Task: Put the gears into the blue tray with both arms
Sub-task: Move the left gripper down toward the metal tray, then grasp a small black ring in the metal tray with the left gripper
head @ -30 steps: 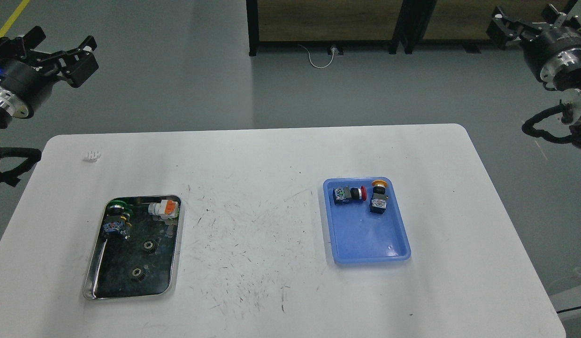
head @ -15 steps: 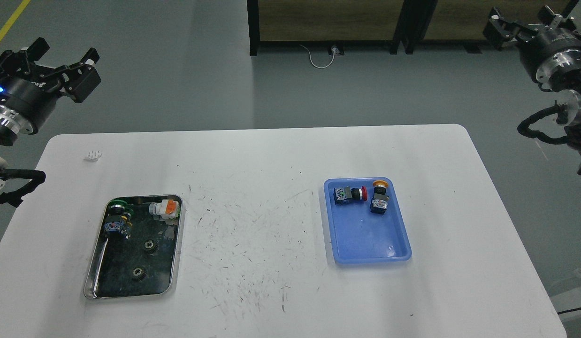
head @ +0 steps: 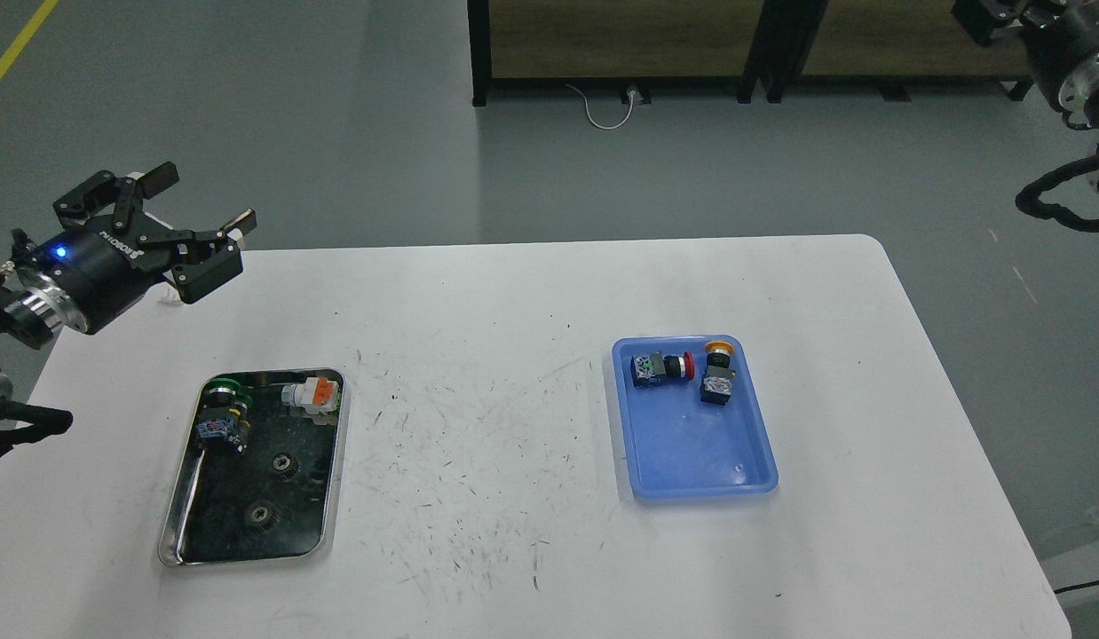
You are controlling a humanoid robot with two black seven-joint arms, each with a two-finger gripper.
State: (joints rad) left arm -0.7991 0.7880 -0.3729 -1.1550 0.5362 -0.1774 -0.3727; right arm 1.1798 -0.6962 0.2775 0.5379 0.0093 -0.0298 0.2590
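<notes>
Bright, even overhead light; soft shadows.

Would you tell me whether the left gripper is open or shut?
Open: the left gripper has its fingers spread apart, holding nothing.

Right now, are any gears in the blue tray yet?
Not yet. Both gears lie in the steel tray. The blue tray holds only two switches. The left end effector is open, holding nothing. Both gears are left to move.
</notes>
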